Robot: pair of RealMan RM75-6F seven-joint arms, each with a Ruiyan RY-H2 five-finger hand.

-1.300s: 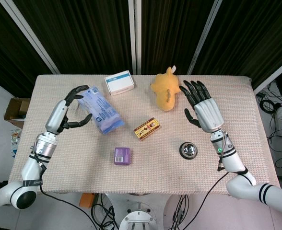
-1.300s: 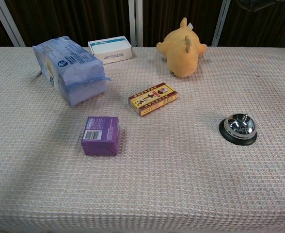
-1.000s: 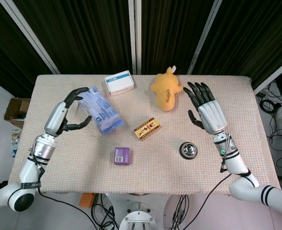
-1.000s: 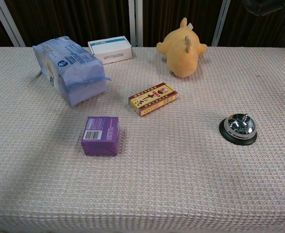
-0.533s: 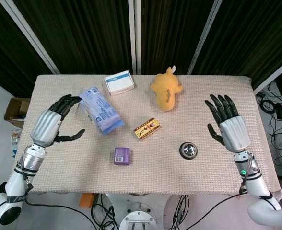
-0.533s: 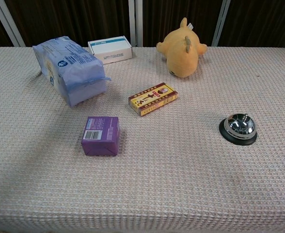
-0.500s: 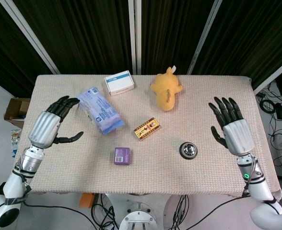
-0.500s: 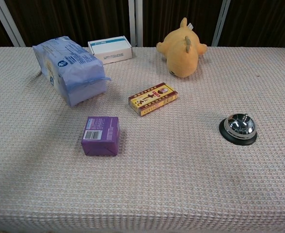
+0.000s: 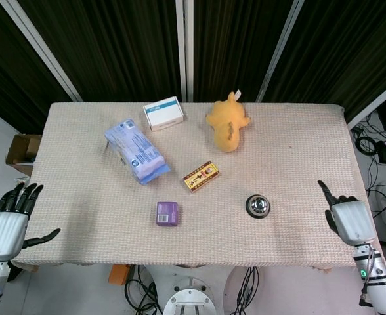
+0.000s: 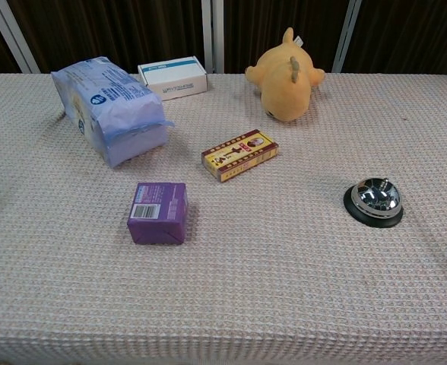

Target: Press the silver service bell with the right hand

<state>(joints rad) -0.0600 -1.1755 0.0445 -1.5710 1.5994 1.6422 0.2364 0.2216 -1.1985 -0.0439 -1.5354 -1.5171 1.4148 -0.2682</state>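
The right hand (image 9: 348,220) sits at the near right corner of the table (image 9: 291,141), holding nothing; one finger points up and away while the rest appear folded in behind the palm, though the head view does not show them plainly. The silver service bell (image 9: 258,205) stands on the tablecloth to the left of this hand and well apart from it, with bare cloth between the two. The left hand (image 9: 6,223) hangs off the near left corner with fingers spread, far from the bell and not involved. Risk assessment: the hand must travel sideways to reach the bell, so a low, sweeping approach could strike the black base and push the bell across the cloth instead of ringing it. An off-centre contact could glance off the polished dome and miss the button. Orientation: the bell stands upright, dome and button facing straight up. It is round in plan, so it has no long axis on the table; its only axis is vertical. The press should therefore come from directly above.
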